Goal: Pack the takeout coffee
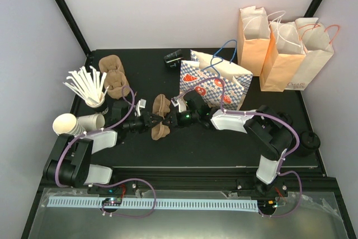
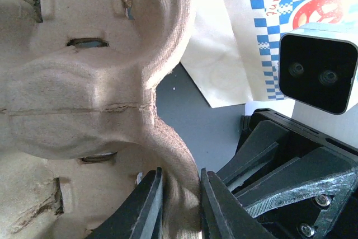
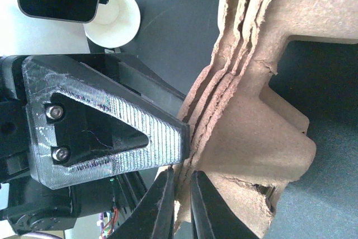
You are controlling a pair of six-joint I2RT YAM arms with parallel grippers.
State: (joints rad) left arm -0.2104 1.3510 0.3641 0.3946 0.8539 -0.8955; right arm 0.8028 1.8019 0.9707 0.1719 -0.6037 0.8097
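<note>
Top external view: a brown moulded-pulp cup carrier (image 1: 161, 105) sits at the middle of the black table (image 1: 224, 144), caught between the tips of both arms. Whether it rests on the table or is lifted clear cannot be told. The left gripper (image 1: 146, 121) meets it from the left and the right gripper (image 1: 171, 119) from the right.

In the left wrist view the left fingers (image 2: 146, 208) are clamped on the carrier's thin rim, one on each face, with pulp filling the gap. In the right wrist view the right fingers (image 3: 163, 200) are pinched together on a ragged edge where several pulp layers lie stacked. The left arm's ribbed finger meets that same edge just beside them.

Round black cup lids lie stacked at the table's right edge. They are near the right arm's elbow and well apart from both grippers.

A white paper bag with blue checks and red prints (image 1: 215, 85) stands just behind the right gripper. Three tan paper bags (image 1: 279, 48) line the far right corner. At the back left lie more brown pulp carriers (image 1: 114, 76), beside a cup of white stirrers (image 1: 86, 88). Cream paper cups (image 1: 75, 122) lie on their sides near the left arm.
</note>
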